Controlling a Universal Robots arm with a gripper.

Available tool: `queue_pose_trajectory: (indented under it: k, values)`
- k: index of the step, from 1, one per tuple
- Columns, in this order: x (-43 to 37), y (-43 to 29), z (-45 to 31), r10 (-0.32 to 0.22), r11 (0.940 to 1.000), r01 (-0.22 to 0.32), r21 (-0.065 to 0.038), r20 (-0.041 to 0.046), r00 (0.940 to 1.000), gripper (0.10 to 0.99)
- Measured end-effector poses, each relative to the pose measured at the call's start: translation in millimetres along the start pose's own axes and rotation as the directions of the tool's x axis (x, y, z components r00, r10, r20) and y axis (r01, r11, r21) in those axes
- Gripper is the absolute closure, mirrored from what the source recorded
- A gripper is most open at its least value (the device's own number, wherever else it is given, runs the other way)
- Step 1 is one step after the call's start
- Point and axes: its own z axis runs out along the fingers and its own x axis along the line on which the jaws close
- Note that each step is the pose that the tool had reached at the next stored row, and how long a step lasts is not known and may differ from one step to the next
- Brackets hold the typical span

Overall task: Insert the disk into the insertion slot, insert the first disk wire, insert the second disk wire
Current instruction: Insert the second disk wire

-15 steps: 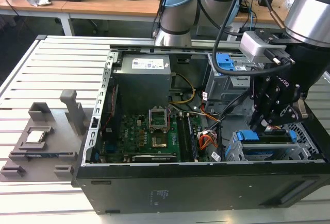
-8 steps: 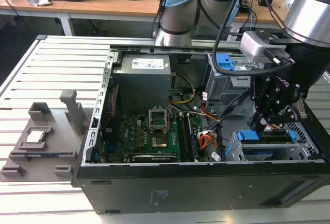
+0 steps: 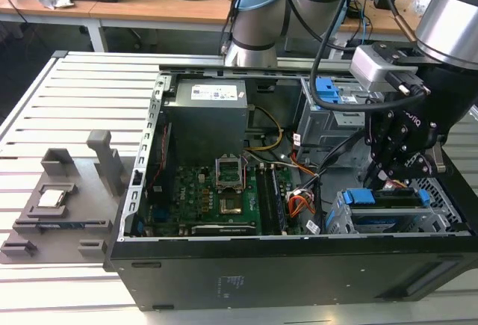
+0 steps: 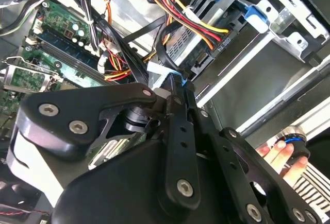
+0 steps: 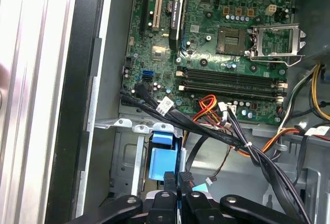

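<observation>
The fingers are pressed nearly together, pinching 1 small black connector with a black cable, just above the disk. The gripper hangs over the insertion slot, where the disk sits with its blue carrier showing; the gripper hides part of it. In the second wrist view, 1 hand is cut off behind the linkage. 1 motherboard lies beside the slot.

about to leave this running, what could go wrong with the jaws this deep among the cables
The gripper sits low beside the blue-framed disk, with bundled black cables crossing close by; it could snag or tug them. A person's hand is near the case in the second wrist view, so a sudden arm move might reach it.
</observation>
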Motion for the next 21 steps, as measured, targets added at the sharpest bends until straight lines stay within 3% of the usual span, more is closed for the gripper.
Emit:
queue_pose_trajectory:
  k: [4,8,14,18,21]
  values:
    - [0.0,0.0,0.1,0.047,0.9989,-0.047,-0.002,0.0134,0.9988,0.945]
    - [0.0,-0.1,0.8,0.112,0.9937,-0.112,-0.007,0.0188,0.9935,0.945]
    - [3.9,-7.4,1.0,0.117,0.9931,-0.116,-0.018,0.0354,0.9925,0.945]
    - [13.9,-12.2,1.6,0.116,0.9931,-0.114,-0.028,0.0516,0.992,0.945]
    - [16.4,-15.8,1.7,0.115,0.993,-0.113,-0.034,0.0585,0.9916,0.945]
